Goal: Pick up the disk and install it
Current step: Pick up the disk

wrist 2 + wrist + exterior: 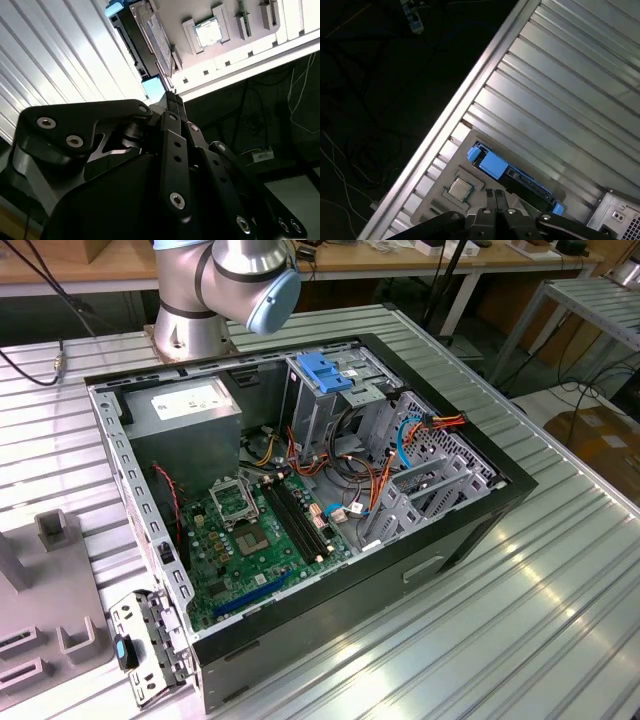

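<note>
The disk is a flat dark drive with bright blue rails and tabs, and it lies on a grey fixture tray near the table's edge. In the second wrist view the disk lies just beyond the fingertips, blue tabs at both ends. My gripper hangs above it with its two thin fingers pressed together and nothing between them. The black linkages of the gripper converge to a point close to the disk's nearer blue tab. It is apart from the disk.
An open computer case stands mid-table, with a grey cage topped by a blue handle, motherboard and loose cables inside. The grey tray lies at the exterior view's left. A processor chip sits on the tray beside the disk.
</note>
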Robot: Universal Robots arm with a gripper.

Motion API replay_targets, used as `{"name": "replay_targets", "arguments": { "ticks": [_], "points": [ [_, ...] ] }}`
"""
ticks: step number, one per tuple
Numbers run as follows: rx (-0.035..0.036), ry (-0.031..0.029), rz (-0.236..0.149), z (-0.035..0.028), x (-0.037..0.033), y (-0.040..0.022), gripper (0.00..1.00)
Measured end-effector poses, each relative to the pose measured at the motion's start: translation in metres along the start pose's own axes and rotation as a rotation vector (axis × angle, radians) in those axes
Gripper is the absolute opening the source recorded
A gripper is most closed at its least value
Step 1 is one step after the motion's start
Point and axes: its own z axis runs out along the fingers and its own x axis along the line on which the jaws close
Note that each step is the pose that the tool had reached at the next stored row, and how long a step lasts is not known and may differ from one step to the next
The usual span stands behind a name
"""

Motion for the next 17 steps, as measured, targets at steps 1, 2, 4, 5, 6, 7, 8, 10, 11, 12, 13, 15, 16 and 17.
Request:
{"name": "replay_targets", "arguments": {
  "ticks": [1, 2, 4, 5, 6, 7, 8, 10, 11, 12, 13, 15, 16, 17],
  "points": [
    [-0.0003, 0.0009, -0.021, 0.0, 0.0, 0.0, 0.11],
    [-0.0004, 0.0014, -0.033, 0.0, 0.0, 0.0, 0.11],
    [-0.0008, 0.003, -0.069, 0.0, 0.0, 0.0, 0.11],
    [-0.001, 0.0035, -0.08, 0.0, 0.0, 0.0, 0.11],
    [-0.0011, 0.0039, -0.091, 0.0, 0.0, 0.0, 0.11],
    [-0.0012, 0.0044, -0.101, 0.0, 0.0, 0.0, 0.11],
    [-0.0014, 0.0049, -0.112, 0.0, 0.0, 0.0, 0.11],
    [-0.0017, 0.006, -0.139, 0.0, 0.0, 0.0, 0.11],
    [-0.0018, 0.0066, -0.151, 0.0, 0.0, 0.0, 0.11],
    [-0.002, 0.007, -0.161, 0.0, 0.0, 0.0, 0.11],
    [-0.0022, 0.0078, -0.179, 0.0, 0.0, 0.0, 0.11],
    [-0.0026, 0.0092, -0.212, 0.0, 0.0, 0.0, 0.11],
    [-0.0028, 0.0097, -0.224, 0.0, 0.0, 0.0, 0.11],
    [-0.0029, 0.0102, -0.235, 0.0, 0.0, 0.0, 0.11]
  ]
}}
